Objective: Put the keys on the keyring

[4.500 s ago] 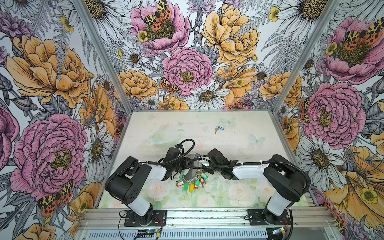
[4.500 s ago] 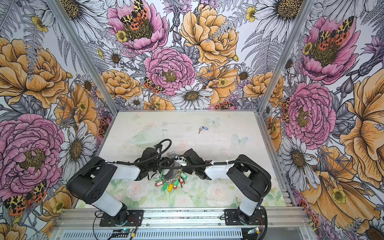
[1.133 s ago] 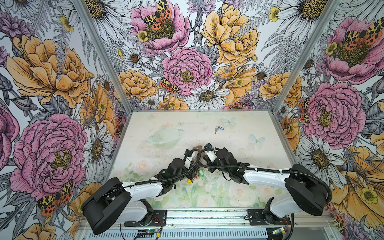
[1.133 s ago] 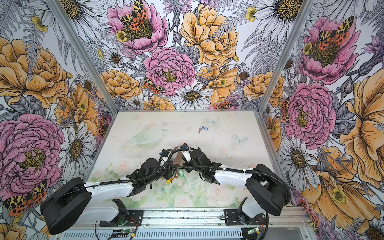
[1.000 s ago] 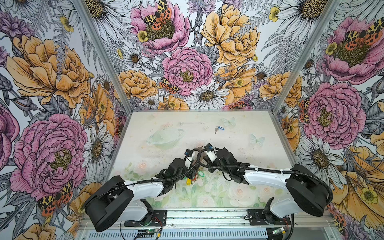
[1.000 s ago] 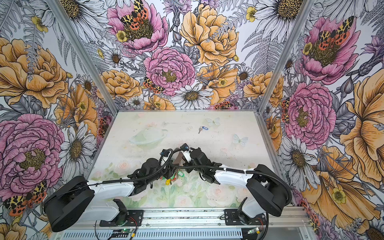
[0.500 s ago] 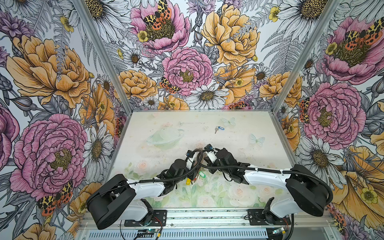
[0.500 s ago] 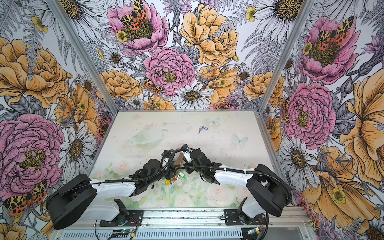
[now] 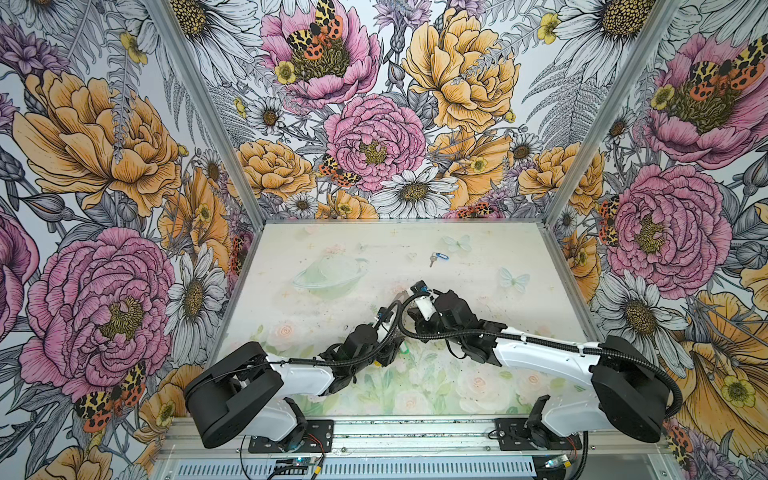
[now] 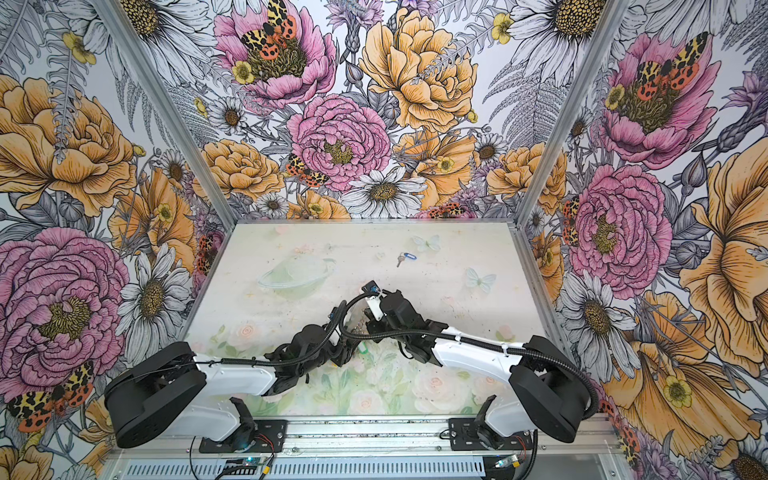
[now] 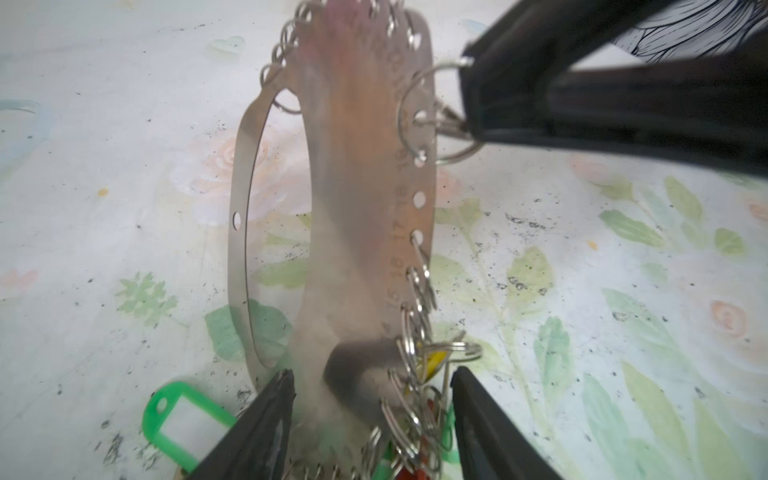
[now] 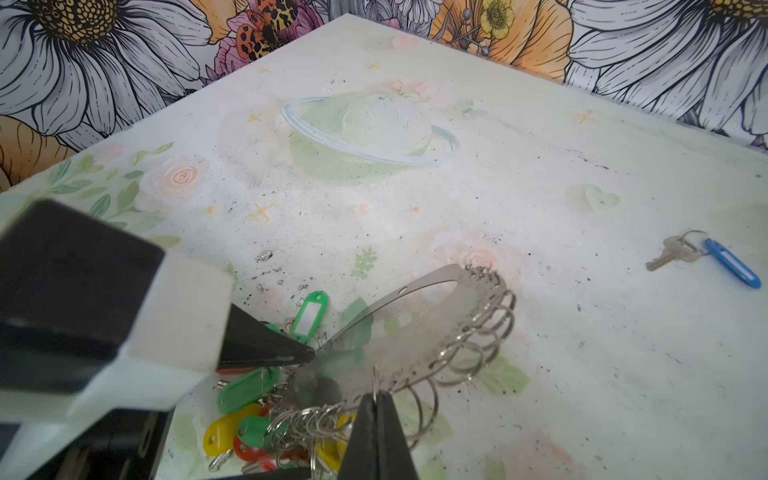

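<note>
A pale table top (image 9: 332, 249) printed with a faint ringed planet, roses, leaves and butterflies fills the floor of the booth, dotted with black specks; floral-printed walls (image 9: 374, 137) of pink, orange and white blooms close it on three sides, meeting at slim metal corner posts; a metal rail (image 9: 415, 432) runs along the near edge, carrying both arm bases.

The small silvery key with its blue oblong tag (image 12: 702, 257) lies flat toward the far side, right of centre, with bare table all around it and well apart from everything else.

Near the middle, the large flat brownish-grey oval keyring (image 11: 361, 187) stands tilted on edge; its lower end rests among bunched keys with green, yellow and red plastic tags (image 12: 257, 419).

The left gripper (image 11: 370, 371) has its jaws apart, one on either side of the band's lower end, not clamped; the right gripper (image 12: 376, 395) has its jaws pressed together on a small silver wire ring (image 12: 375, 379) at the band's rim.

Bare table also spreads along the left and right sides and behind the keyring.
</note>
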Motion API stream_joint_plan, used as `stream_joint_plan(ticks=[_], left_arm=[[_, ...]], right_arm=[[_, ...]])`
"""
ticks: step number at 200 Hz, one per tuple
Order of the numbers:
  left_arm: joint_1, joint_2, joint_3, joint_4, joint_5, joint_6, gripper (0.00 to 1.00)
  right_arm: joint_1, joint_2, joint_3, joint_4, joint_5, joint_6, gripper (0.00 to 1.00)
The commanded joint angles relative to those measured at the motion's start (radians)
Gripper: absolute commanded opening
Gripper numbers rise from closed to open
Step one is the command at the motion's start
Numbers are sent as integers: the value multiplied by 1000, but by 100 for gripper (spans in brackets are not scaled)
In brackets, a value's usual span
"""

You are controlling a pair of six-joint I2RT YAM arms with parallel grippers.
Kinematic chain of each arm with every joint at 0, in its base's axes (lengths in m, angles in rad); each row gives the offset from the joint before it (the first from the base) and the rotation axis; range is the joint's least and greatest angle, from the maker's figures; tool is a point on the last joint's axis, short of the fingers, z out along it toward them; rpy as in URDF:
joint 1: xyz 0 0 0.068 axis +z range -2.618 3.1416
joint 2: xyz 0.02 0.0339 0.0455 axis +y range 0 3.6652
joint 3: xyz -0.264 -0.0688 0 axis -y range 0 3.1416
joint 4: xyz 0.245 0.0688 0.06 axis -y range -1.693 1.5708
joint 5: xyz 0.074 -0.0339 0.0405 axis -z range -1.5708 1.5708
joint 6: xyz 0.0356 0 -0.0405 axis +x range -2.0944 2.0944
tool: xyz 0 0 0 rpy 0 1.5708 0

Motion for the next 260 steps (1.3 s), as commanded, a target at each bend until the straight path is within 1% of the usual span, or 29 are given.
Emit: stream_joint_plan(ticks=[1, 42, 56, 87, 103, 121, 125, 136, 144, 169, 183, 208, 260], left_arm=[[-9, 40, 34, 12, -67, 26, 60], [-9, 72, 28, 86, -47, 48, 47], [-9, 77, 19, 125, -39, 58, 44], [-9, 87, -2, 225, -18, 80, 30], [-9, 108, 6, 244, -6, 94, 28], [-9, 134, 17, 250, -5, 101, 28], [-9, 138, 18, 252, -8, 102, 30], [-9, 151, 24, 254, -19, 102, 40], [-9, 162, 32, 251, -34, 103, 43], [-6, 188, 49, 245, -52, 113, 44], [-5, 200, 54, 253, -46, 119, 38], [-2, 205, 46, 285, -28, 124, 23], [5, 180, 9, 319, -7, 117, 7]], right_arm=[[5, -41, 45, -1, 6, 26, 0], [0, -47, 45, -21, 21, 26, 0], [-3, -41, 46, -25, 18, 32, 0], [-6, -23, 52, -36, 18, 45, 0], [-8, -23, 51, -38, 14, 49, 0], [-9, -22, 55, -47, 9, 54, 0], [-9, -21, 56, -49, 7, 54, 0], [-9, -21, 58, -53, 0, 57, 0], [-9, -19, 57, -53, -1, 59, 0], [-9, -17, 58, -54, -5, 61, 0], [-9, -18, 58, -55, -4, 61, 0], [-13, -15, 60, -62, 8, 64, 0], [-25, -6, 57, -69, 27, 74, 0]])
